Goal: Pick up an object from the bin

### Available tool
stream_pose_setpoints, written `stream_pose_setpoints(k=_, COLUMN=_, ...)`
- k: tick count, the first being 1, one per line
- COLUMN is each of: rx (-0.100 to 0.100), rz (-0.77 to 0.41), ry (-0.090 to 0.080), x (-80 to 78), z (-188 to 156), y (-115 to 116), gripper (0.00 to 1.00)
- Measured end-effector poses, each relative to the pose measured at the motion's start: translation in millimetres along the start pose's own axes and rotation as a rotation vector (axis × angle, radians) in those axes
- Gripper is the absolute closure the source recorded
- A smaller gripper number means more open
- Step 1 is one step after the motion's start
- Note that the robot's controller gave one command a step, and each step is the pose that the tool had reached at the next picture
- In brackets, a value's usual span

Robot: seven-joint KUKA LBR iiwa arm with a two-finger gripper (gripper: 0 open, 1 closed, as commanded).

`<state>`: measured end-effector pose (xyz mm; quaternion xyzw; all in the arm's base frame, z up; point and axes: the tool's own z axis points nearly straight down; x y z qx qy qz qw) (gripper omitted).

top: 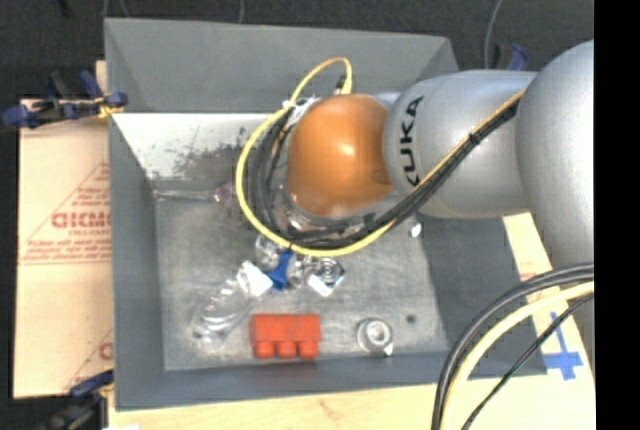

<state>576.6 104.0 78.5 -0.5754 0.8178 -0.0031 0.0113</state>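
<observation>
My gripper (322, 272) pokes out from under the wrist's orange cover, low over the middle of the bin floor. A small blue piece (283, 269) lies right beside it, to its left. A crumpled clear plastic bottle (226, 306) lies slantwise, its upper end reaching up to the blue piece. In front of the gripper a red block with three bumps (285, 336) rests near the bin's front wall. A small round silver thing (373, 335) sits to the right of the block.
The arm comes in from the right and, with its orange cover and looped cables, hides the middle and back right of the bin floor. The bin's sloped walls close in on all sides.
</observation>
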Motion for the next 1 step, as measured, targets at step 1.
stream_pose_setpoints(k=1, rx=-0.008, rz=-0.098, ry=0.008, x=-12.7, z=-168.5, y=-9.5, gripper=1.0)
